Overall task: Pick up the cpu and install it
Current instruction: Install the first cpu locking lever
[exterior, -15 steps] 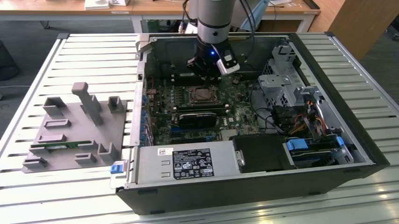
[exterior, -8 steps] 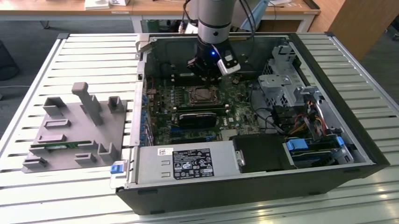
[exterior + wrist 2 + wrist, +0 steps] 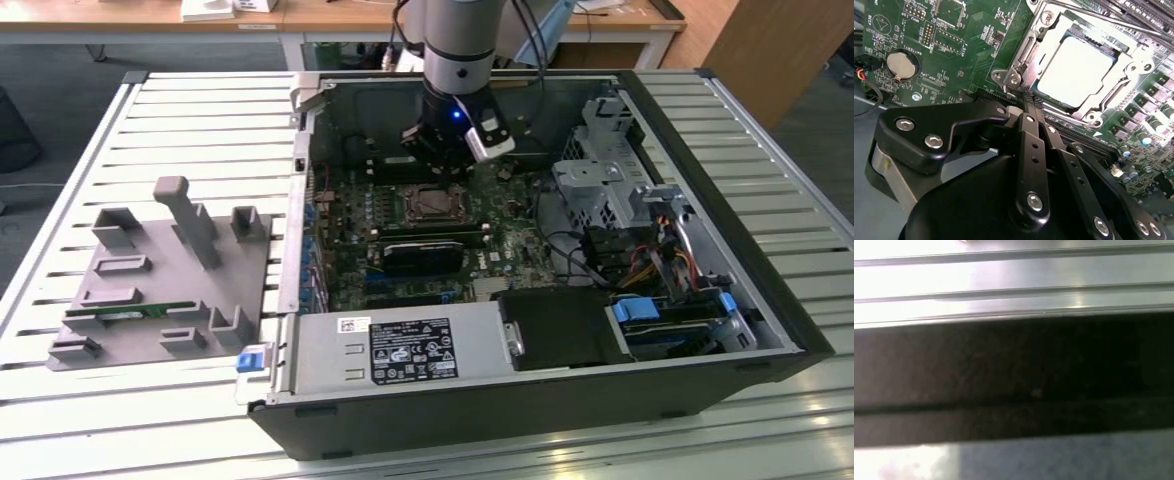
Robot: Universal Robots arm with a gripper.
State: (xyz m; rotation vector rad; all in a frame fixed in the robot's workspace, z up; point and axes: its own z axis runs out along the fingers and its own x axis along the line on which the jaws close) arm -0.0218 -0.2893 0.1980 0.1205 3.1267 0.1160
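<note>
A: Arm position?
B: Exterior view: the arm comes down from the top of the picture into an open computer case [image 3: 747,300] lying on its side on a slatted metal surface [image 3: 200,130]. The pincer [image 3: 438,158] hangs low over the green board [image 3: 350,215], just beyond the socket.

A: Pincer state?
B: Second wrist view: the pincer [image 3: 1026,97] has its two black fingers [image 3: 1030,145] drawn together, tips meeting, nothing between them. The tips sit right at the edge of the socket frame [image 3: 1021,62], near its small lever end; contact with it not clear.

A: And the cpu?
B: Seated in the socket. Second wrist view: the cpu [image 3: 1076,70] shows its pale silver top flat inside the metal frame, which lies over its edges. Exterior view: it reads as a dim square [image 3: 430,205] mid-board, just below the pincer.

A: Other things on the board?
B: A round coin battery [image 3: 900,64] in the second wrist view, well apart from the socket. Exterior view: a black finned block [image 3: 420,255] near the socket, on the side away from the pincer, and a grey power box [image 3: 394,350] along the near edge of the case.

A: Outside the case?
B: A grey plastic fixture [image 3: 160,290] on the surface at the exterior view's left, with a thin green memory stick [image 3: 127,312] lying in it. First wrist view: dark band, pale slats, nothing more to tell
</note>
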